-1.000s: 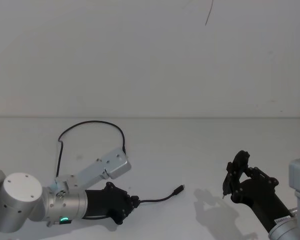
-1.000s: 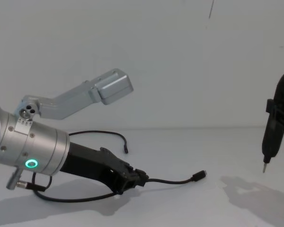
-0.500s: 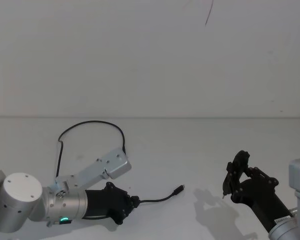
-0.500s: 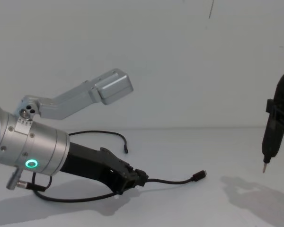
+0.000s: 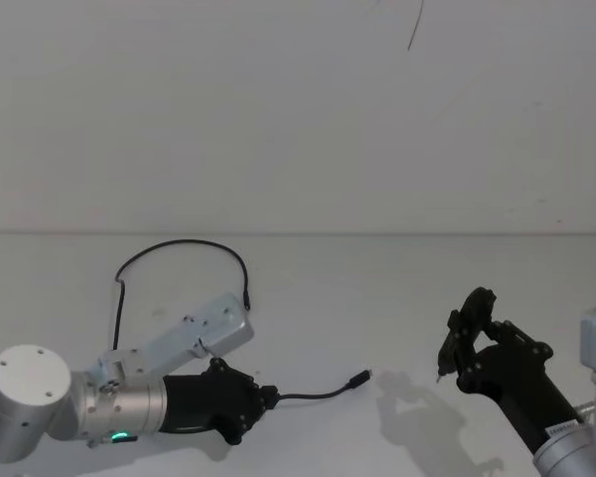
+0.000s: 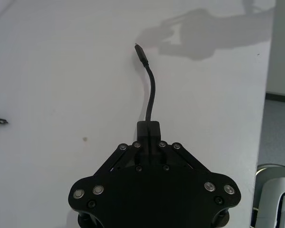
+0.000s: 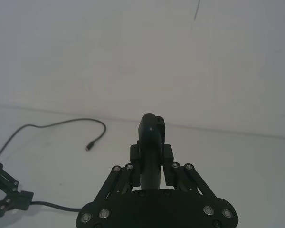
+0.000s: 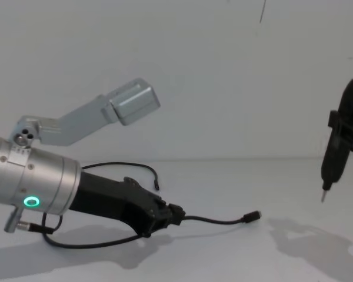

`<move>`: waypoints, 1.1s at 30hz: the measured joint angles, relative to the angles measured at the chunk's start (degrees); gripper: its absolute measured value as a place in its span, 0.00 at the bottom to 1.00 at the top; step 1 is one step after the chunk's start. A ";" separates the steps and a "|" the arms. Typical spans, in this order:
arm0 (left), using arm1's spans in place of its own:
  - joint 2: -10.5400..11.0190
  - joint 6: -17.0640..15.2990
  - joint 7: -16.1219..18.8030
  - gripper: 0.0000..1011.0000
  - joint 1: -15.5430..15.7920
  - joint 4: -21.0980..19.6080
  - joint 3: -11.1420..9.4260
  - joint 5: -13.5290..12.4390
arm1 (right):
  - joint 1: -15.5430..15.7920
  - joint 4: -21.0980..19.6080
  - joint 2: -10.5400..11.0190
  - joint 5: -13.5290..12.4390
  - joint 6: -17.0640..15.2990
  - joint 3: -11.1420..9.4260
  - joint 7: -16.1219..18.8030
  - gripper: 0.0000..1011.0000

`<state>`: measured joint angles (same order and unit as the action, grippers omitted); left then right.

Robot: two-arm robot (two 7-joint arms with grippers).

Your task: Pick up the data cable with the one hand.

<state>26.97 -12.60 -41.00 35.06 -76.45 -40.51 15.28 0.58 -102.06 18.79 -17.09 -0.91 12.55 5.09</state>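
Note:
The data cable [image 5: 308,396] is a thin black cord on the white table. My left gripper [image 5: 266,398] is shut on it a short way behind the plug [image 5: 361,378]. The chest view shows the left gripper [image 8: 177,212] low over the table, with the plug [image 8: 254,217] sticking out to the right. In the left wrist view the cable [image 6: 152,95] runs straight out from the shut fingertips. The rest of the cord [image 5: 179,244] loops back behind the left arm. My right gripper [image 5: 467,338] hovers at the right, shut on a black pen-like tool [image 8: 332,167].
The white table [image 5: 377,288] ends at a plain white wall behind. The left arm's silver link [image 8: 94,114] angles up above the cable loop. The tool's metal tip [image 8: 323,192] hangs above the table, right of the plug.
My left arm has shifted left and risen slightly, and the held cable's plug end now sits a little higher. The right gripper with its tool has edged leftward.

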 joint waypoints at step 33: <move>6.97 13.03 -3.23 0.03 -3.94 -5.91 4.98 5.18 | -0.05 -4.14 -2.12 -3.07 3.08 -0.93 4.62 0.26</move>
<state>33.94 0.42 -44.24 31.12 -82.36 -35.53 20.46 0.53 -106.19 16.66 -20.15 2.16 11.62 9.71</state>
